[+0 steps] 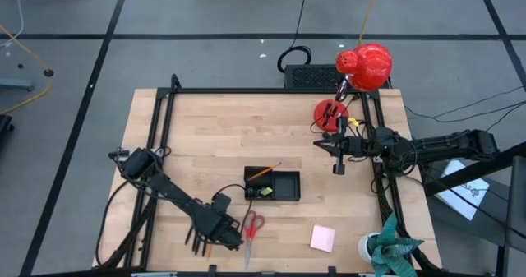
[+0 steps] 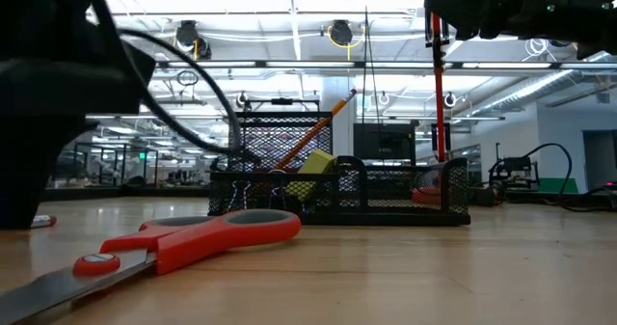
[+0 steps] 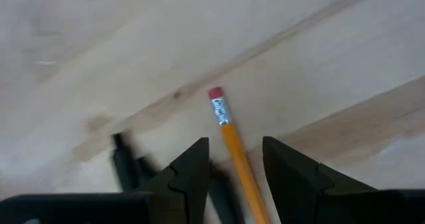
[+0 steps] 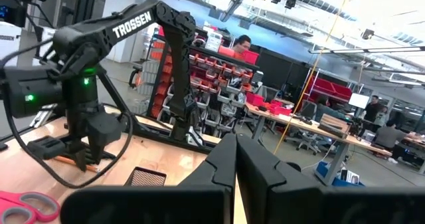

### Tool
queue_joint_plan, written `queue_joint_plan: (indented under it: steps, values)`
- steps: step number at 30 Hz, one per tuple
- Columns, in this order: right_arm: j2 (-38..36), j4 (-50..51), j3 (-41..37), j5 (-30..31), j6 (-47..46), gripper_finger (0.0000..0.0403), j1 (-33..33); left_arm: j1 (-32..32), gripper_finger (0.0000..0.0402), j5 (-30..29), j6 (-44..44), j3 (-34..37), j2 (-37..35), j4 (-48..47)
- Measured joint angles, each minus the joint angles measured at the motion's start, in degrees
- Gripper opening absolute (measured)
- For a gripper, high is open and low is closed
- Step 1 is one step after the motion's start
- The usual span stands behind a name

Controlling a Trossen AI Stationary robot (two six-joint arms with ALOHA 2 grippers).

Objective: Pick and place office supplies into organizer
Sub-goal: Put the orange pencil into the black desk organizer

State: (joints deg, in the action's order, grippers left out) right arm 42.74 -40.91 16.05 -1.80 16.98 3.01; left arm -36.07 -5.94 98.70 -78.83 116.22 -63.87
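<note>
My left gripper [image 3: 236, 161] is open and low over the table near its near edge [image 1: 212, 237]. Its fingers stand on either side of an orange pencil [image 3: 232, 144] that lies flat with its pink eraser pointing away, and a black pen [image 3: 123, 161] lies beside it. I see no touch. Red-handled scissors [image 1: 251, 226] lie flat just right of that gripper. The black organizer [image 1: 283, 185] sits mid-table holding a pencil [image 1: 261, 172] and a yellow-green bit [image 1: 263, 192]. A pink sticky pad [image 1: 322, 237] lies near the near edge. My right gripper [image 4: 236, 151] is shut and held high at the table's right [image 1: 322, 145].
A red desk lamp [image 1: 366, 66] stands at the far right corner with its base [image 1: 330, 111] on the table. A potted plant [image 1: 393, 248] sits at the near right corner. A black frame [image 1: 164, 104] borders the tabletop. Bare wood [image 1: 222, 133] lies far of the organizer.
</note>
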Motion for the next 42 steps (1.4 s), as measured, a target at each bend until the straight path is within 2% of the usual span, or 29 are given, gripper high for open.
queue_joint_plan:
  steps: [11, 15, 19, 28, 34, 38, 42]
  values:
    - [0.0, 0.0, 0.0, 0.0, 0.0, 0.0004, 0.0, -1.0, 0.0147, -0.1, -1.4, 6.8, -0.8, 11.7]
    - [0.0, 0.0, 0.0, 0.0, 0.0, 0.0004, 0.0, -1.7, 0.0141, -0.6, -0.7, 7.3, -0.8, 12.5]
    - [0.0, 0.0, 0.0, 0.0, -0.4, 0.0004, 0.0, -1.8, 0.0111, -0.8, -0.7, 7.4, -0.8, 12.8]
    - [0.0, 0.0, 0.0, 0.0, -1.3, 0.0004, 0.0, -2.2, 0.0013, -3.9, -1.1, 7.4, -0.7, 13.0]
    - [0.0, 0.0, 0.0, 0.0, -1.2, 0.0004, 0.0, -3.3, 0.0017, -6.8, -1.1, 7.4, -0.6, 13.0]
    - [0.0, 0.0, 0.0, 0.0, -1.2, 0.0004, 0.0, -3.8, 0.0007, -8.2, -1.1, 7.4, -0.6, 13.1]
    - [0.0, 0.0, 0.0, 0.0, -1.2, 0.0004, 0.0, -4.2, 0.0011, -11.8, -1.3, 6.7, -0.3, 13.3]
